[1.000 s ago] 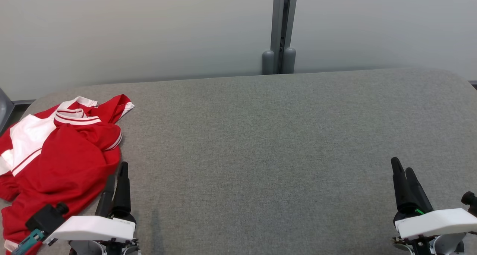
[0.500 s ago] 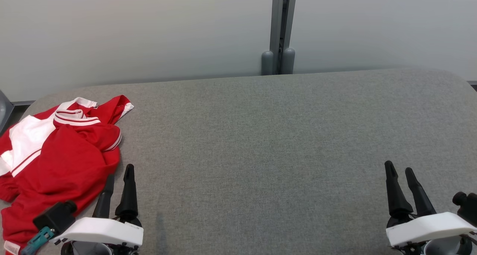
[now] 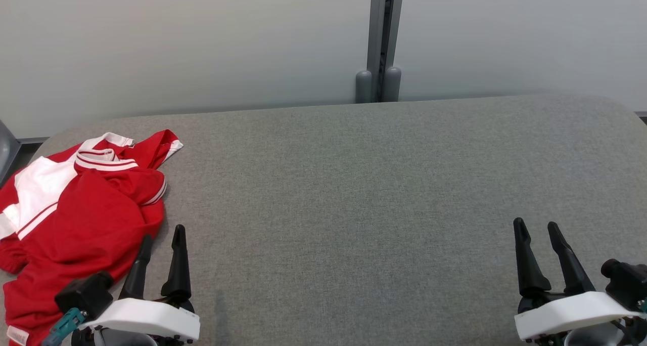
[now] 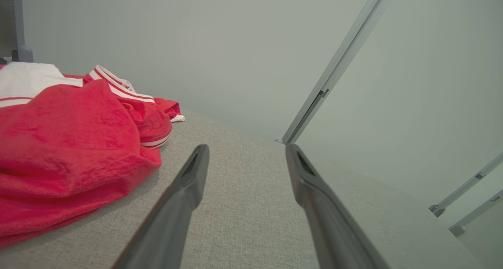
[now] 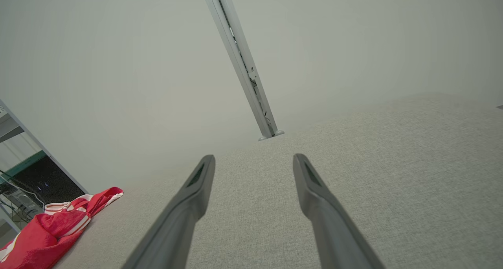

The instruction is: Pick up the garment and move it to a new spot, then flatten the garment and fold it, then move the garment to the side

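The garment is a red top with white panels and a striped collar, lying crumpled at the far left of the grey padded table. My left gripper stands open at the lower left, just right of the garment's edge and apart from it, nothing between its fingers. The left wrist view has the garment left of the open left gripper. Near the table's front right, my right gripper is open and empty. The right wrist view shows that right gripper with the garment far off at lower left.
A pale wall with a grey vertical post rises behind the table. The table's rounded left end drops off just beyond the garment, where a grey object shows. Bare grey fabric stretches between the two grippers.
Both grippers have turned so their two fingers now show spread side by side. The left gripper has shifted slightly right and the right gripper slightly left. The garment has stayed put.
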Controlling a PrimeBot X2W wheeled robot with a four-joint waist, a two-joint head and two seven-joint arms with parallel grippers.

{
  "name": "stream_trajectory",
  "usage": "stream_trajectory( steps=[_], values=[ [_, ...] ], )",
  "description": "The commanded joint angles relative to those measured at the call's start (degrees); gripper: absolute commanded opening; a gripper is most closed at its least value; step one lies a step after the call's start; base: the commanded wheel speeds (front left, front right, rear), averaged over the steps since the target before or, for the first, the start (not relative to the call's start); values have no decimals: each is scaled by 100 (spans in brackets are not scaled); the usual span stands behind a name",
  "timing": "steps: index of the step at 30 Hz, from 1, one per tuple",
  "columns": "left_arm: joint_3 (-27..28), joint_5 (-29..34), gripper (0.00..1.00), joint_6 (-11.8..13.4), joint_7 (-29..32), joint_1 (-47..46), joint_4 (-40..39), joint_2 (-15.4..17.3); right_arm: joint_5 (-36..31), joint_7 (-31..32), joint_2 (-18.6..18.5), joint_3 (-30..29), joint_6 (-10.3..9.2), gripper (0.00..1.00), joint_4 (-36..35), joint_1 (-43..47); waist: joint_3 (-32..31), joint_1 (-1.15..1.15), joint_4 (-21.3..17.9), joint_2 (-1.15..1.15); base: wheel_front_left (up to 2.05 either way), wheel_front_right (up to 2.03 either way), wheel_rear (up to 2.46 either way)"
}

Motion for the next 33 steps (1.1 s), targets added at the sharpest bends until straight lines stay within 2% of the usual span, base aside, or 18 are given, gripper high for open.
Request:
stream_trajectory(
  steps=[1, 23, 33],
  values=[
    [12, 192, 100, 20, -57, -23, -69, 46, -204, -76, -35, 17, 11, 100, -95, 4, 0, 0, 5, 0, 0, 0, 0],
    [40, 1429, 100, -29, -362, 54, 82, 61, -1486, -381, -29, -93, 12, 100, -211, 136, -29, 0, -33, 0, 0, 0, 0],
    [106, 1683, 100, 73, -465, 148, 104, 51, -1946, -493, -24, -134, 13, 100, -230, 185, -49, 0, -27, 0, 0, 0, 0]
  ],
)
